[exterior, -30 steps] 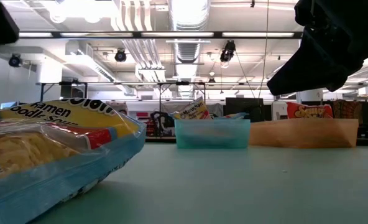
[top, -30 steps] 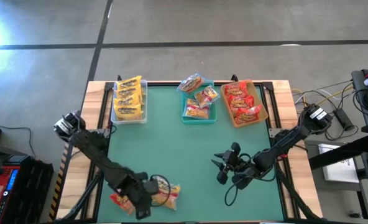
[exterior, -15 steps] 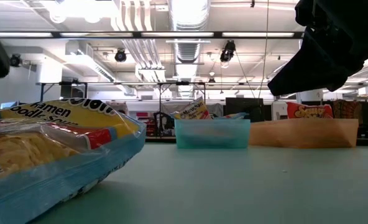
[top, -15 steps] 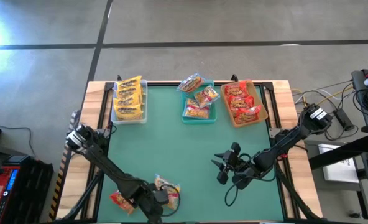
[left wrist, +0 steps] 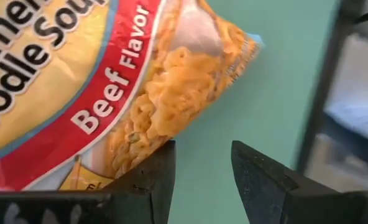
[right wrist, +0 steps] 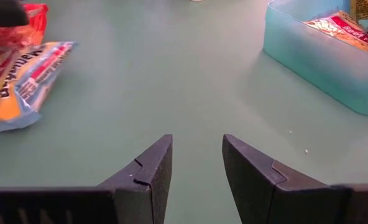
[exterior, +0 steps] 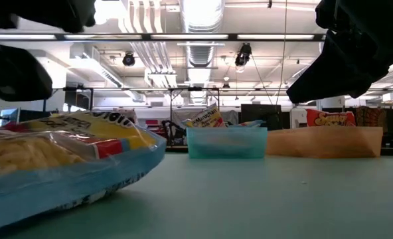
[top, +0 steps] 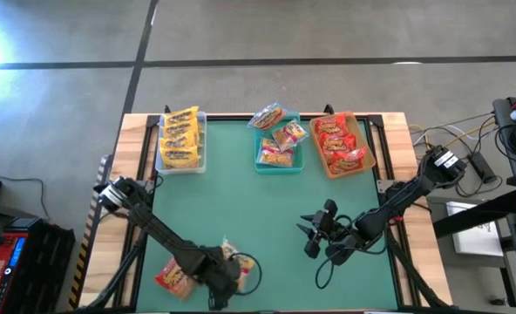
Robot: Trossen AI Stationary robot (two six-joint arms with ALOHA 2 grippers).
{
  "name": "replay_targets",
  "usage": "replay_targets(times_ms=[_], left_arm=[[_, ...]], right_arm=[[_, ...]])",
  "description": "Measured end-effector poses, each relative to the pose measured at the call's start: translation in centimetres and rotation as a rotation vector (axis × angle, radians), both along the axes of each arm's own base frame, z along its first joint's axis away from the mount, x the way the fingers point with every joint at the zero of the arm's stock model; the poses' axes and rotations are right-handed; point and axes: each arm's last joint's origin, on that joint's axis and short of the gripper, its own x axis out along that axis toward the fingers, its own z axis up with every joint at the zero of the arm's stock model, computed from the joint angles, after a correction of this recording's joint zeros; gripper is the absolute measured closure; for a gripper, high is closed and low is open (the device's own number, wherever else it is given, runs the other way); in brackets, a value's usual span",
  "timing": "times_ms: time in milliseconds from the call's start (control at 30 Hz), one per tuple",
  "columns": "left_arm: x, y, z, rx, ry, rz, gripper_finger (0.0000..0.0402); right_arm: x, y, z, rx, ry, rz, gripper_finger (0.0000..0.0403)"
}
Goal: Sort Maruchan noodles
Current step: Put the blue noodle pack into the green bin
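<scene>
Left arm is reaching low over the loose packets at the near edge of the bench.

The left arm is stretching from its base along the green bench (top: pixel 241 201), and the left gripper (left wrist: pixel 201 177) is pointing down beside the beef noodle packet (left wrist: pixel 109 93), its fingers standing apart with only bench between them. A red packet (top: pixel 173 277) is lying just beside it. The right gripper (right wrist: pixel 195 163) is resting near the middle-right of the bench, fingers also apart and holding nothing. At the far edge, the clear bin (top: pixel 181 162) is holding yellow packets, the teal bin (top: pixel 276 165) mixed ones, and the tan bin (top: pixel 368 150) red ones.
</scene>
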Motion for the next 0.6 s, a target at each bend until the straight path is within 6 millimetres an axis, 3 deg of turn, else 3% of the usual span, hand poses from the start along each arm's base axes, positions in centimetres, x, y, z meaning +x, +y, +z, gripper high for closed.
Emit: replay_targets(times_ms=[267, 600], left_arm=[[1.1, 2.9, -0.2, 0.176, -0.046, -0.173, 0.0272], [3.3, 6.7, -0.3, 0.257, -0.093, -0.375, 0.0301]], right_arm=[[0.0, 0.0, -0.3, -0.010, 0.011, -0.001, 0.0271], [0.7, -0.7, -1.5, -0.031, 0.044, -0.036, 0.0271]])
